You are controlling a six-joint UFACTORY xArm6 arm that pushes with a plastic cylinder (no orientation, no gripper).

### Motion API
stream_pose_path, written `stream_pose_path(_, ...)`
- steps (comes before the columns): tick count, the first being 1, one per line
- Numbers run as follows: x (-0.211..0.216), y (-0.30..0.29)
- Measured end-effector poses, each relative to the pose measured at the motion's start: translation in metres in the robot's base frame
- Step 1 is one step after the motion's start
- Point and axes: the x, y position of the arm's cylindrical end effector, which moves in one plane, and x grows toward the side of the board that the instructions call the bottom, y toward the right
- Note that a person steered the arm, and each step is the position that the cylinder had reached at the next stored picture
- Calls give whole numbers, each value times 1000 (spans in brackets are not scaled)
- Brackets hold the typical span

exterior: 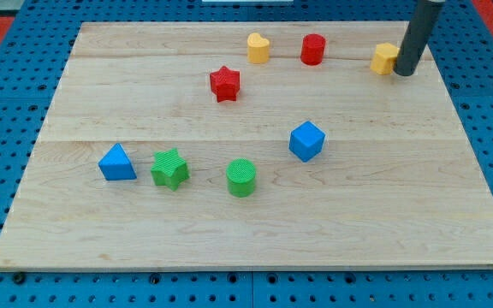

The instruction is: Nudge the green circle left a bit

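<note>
The green circle [241, 178] stands on the wooden board [383, 214], a little below the middle. A green star [170, 168] lies to its left and a blue cube [306, 141] up to its right. My tip [404, 72] is far off at the view's top right, touching or almost touching the right side of a yellow block [385, 58]. The rod rises from there out of the view's top.
A blue triangle [116, 162] lies left of the green star. A red star [225, 83] sits above the middle. A yellow heart-like block [258, 48] and a red cylinder [313, 49] stand near the top edge.
</note>
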Motion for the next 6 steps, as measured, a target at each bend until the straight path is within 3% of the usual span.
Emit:
stream_pose_path(1,2,-10)
stream_pose_path(3,168,-43)
stream_pose_path(4,223,-144)
stream_pose_path(5,233,-258)
stream_pose_path(6,233,-274)
